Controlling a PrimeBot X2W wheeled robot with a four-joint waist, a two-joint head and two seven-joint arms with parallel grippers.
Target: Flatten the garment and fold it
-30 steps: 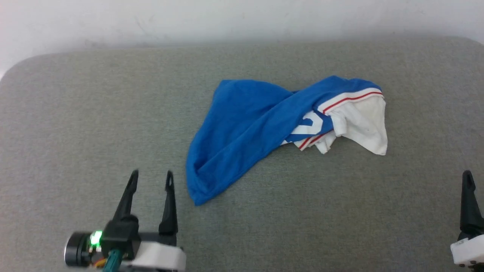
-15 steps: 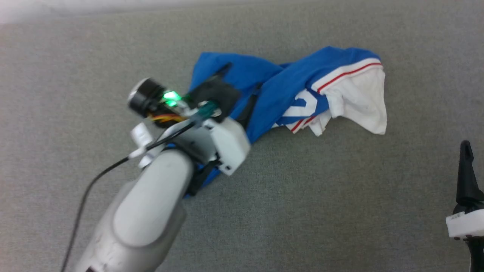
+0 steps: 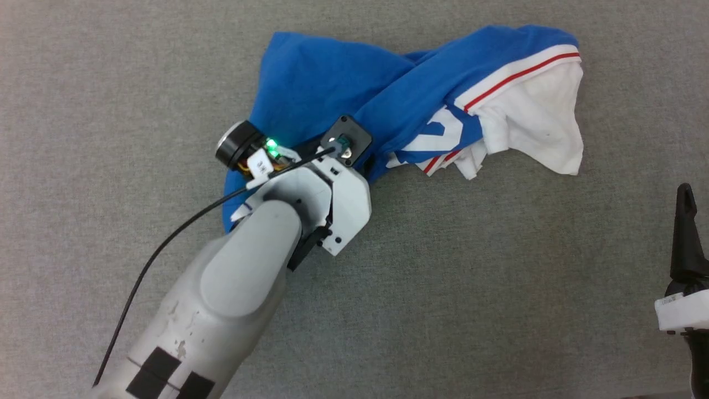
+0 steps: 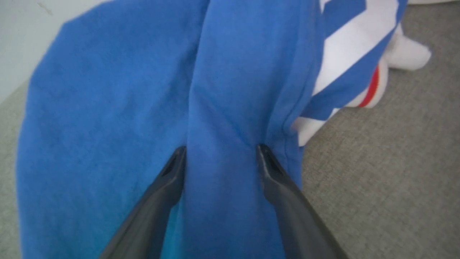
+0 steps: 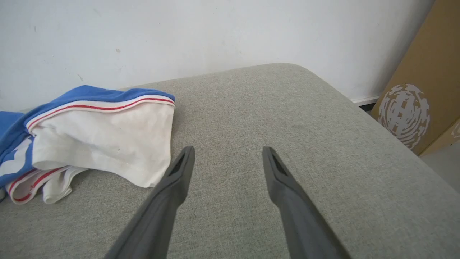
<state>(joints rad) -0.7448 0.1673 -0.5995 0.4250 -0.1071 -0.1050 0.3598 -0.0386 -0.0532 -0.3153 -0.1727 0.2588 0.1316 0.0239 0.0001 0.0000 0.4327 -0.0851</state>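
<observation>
The garment (image 3: 332,83) lies crumpled on the grey padded surface (image 3: 498,277). It is royal blue, with a white sleeve (image 3: 537,127) and red-and-white trim at the right. My left arm's wrist (image 3: 310,188) reaches over its lower left part and hides the fingers there. In the left wrist view my left gripper (image 4: 221,151) is open, its fingertips pressed down on either side of a raised blue fold of the garment (image 4: 107,108). My right gripper (image 5: 228,151) hangs open over bare surface, right of the white sleeve (image 5: 107,136). One of its fingers (image 3: 686,233) shows at the right edge.
A white wall (image 5: 215,36) stands behind the surface, whose far right corner (image 5: 305,72) is rounded. A brown cardboard box (image 5: 424,90) leans past that corner. A black cable (image 3: 166,244) trails from my left wrist.
The head camera has tilted down and closer. My left arm has swung from the lower left up onto the garment, fingers now astride a blue fold. The right gripper has moved a little lower.
</observation>
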